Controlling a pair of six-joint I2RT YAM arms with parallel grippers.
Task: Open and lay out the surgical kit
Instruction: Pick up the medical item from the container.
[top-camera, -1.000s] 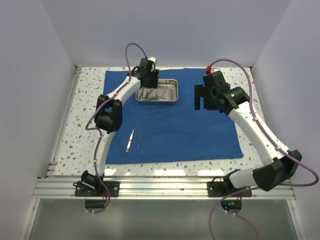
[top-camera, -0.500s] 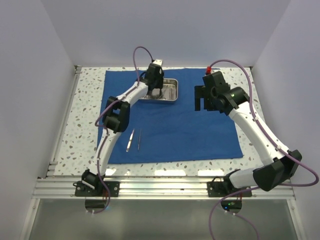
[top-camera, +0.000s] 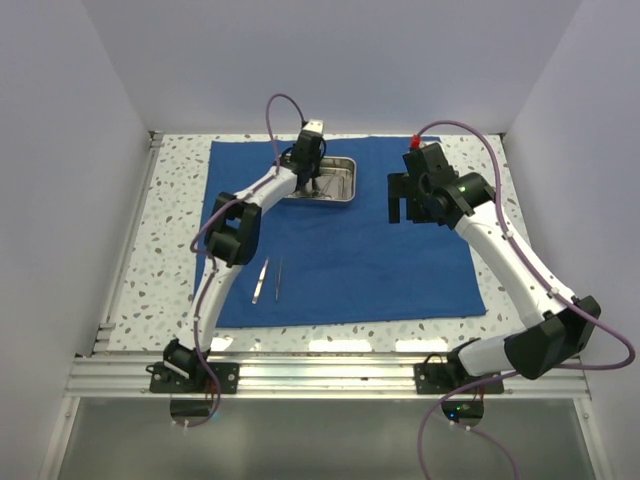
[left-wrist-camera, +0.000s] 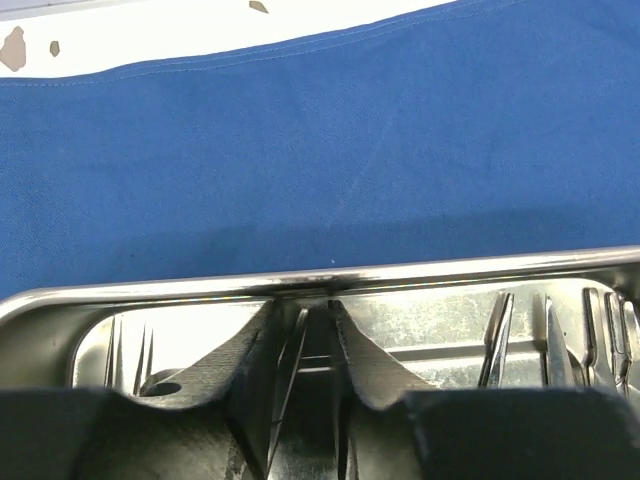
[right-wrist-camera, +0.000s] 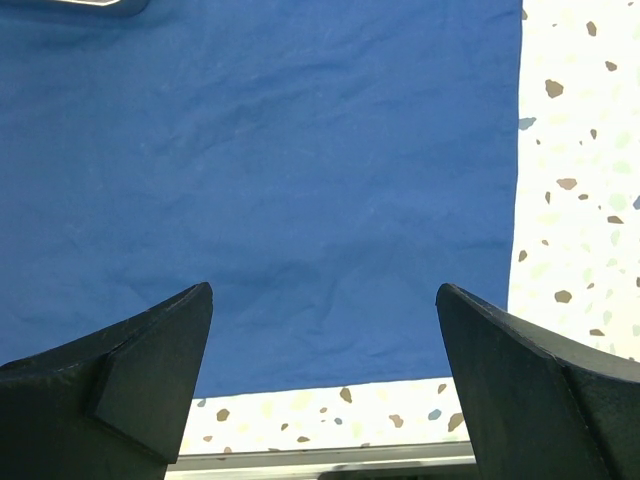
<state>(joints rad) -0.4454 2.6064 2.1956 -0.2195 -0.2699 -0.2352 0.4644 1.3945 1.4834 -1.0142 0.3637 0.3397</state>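
The royal-blue cloth wrap (top-camera: 380, 260) lies spread flat on the speckled table. The steel tray (top-camera: 350, 182) sits on its far part and holds several slim instruments (left-wrist-camera: 497, 340). My left gripper (top-camera: 312, 186) reaches down into the tray's left half. In the left wrist view its narrowed jaws (left-wrist-camera: 303, 308) are closing on a slim pair of tweezers (left-wrist-camera: 292, 350), just behind the tray rim (left-wrist-camera: 450, 268). Two tweezers (top-camera: 262, 280) lie side by side on the cloth near its front left. My right gripper (top-camera: 400, 208) hovers open and empty above the cloth's right part (right-wrist-camera: 300, 150).
The cloth's right edge and bare speckled table (right-wrist-camera: 575, 180) show in the right wrist view. An aluminium rail (top-camera: 320, 375) runs along the table's front edge. White walls close in the left, right and back sides.
My left gripper moved right from the tray's far-left corner into the tray and lowered among the instruments. The right arm shifted only slightly.
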